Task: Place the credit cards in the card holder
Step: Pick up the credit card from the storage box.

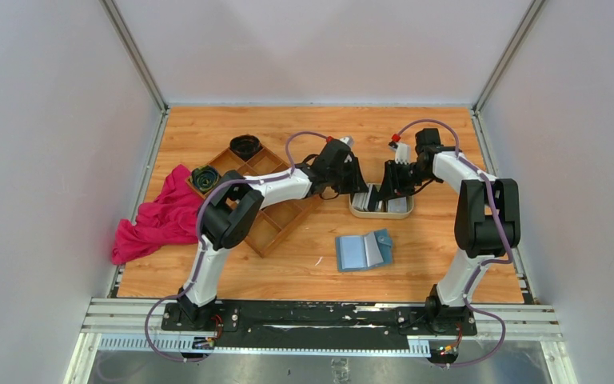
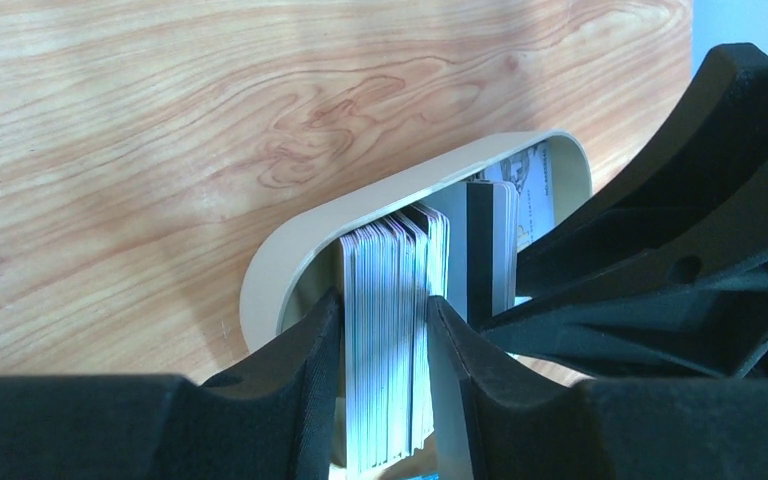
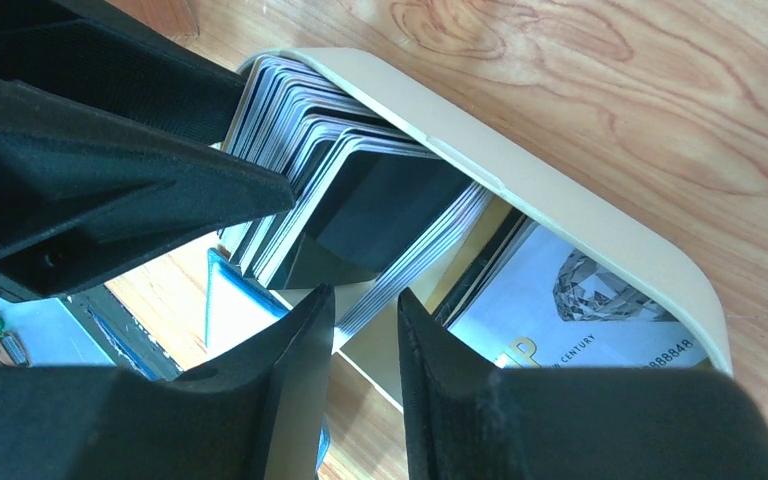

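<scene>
So the wooden table (image 1: pixel 304 132) fills most of the top view, with the left arm (image 1: pixel 232 212) and right arm (image 1: pixel 484 212) both reaching up toward the middle of the frame. A crumpled pink cloth (image 1: pixel 156 220) hangs off the left edge. Right beside it sits a brown wooden compartment tray (image 1: pixel 276 228), partly under the left arm, with two dark round things in its upper-left slots.

A cream oval tray (image 1: pixel 381 213) sits a little right of centre, and both arms meet over it. The card holder (image 1: pixel 364 250) lies open on the table just below that tray, apart from it, with its lighter blue inside facing up and nothing touching it.

The credit cards (image 2: pixel 390 300) aren't in the holder. They stand on edge, packed together inside the cream tray, mostly whitish with one dark card (image 3: pixel 380 210) among them. More cards lie flat on the tray floor.

The left tool (image 2: pixel 384 305) comes in from the left and is clamped on a thick bunch of the standing cards, one finger pressed against each face of the stack.

The right tool (image 3: pixel 365 295) has a narrow gap, and the corner of a thin bunch of cards pokes into it. It's hard to tell whether it's actually squeezing them or just sitting around them.
</scene>
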Controlling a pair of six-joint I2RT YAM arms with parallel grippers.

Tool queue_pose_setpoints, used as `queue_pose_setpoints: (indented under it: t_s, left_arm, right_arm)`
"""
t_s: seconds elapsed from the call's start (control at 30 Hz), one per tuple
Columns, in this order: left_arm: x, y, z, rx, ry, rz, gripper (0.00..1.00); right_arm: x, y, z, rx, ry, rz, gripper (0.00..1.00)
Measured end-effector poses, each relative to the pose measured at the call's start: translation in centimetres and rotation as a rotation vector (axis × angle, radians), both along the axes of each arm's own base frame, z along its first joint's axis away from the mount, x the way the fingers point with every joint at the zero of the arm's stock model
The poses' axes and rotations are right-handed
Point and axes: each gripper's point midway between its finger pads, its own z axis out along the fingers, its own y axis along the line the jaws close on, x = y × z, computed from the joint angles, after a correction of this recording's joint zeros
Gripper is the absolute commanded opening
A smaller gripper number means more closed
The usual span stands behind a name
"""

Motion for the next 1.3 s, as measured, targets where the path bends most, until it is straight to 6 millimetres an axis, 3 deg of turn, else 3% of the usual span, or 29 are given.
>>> queue_pose_setpoints:
  t_s: [0.13, 0.27, 0.87, 1.3]
  left_arm:
    - [-0.6, -0.3, -0.1, -0.019, 0.025, -0.035, 0.51]
    - [-1.2, -0.7, -0.4, -0.034, 0.048, -0.065, 0.56]
    - [-2.3, -1.7, 0.3, -0.045, 0.067, -0.093, 0.53]
    - [-2.3, -1.4, 0.3, -0.039, 0.084, -0.068, 0.41]
  right_arm:
    - [0.0, 0.0, 0.0, 0.000, 0.001, 0.000, 0.34]
    - [0.0, 0.0, 0.0, 0.001, 0.001, 0.000, 0.34]
    - [0.0, 0.1, 0.0, 0.009, 0.003, 0.002, 0.34]
    - [-0.1, 0.3, 0.1, 0.022, 0.004, 0.006, 0.34]
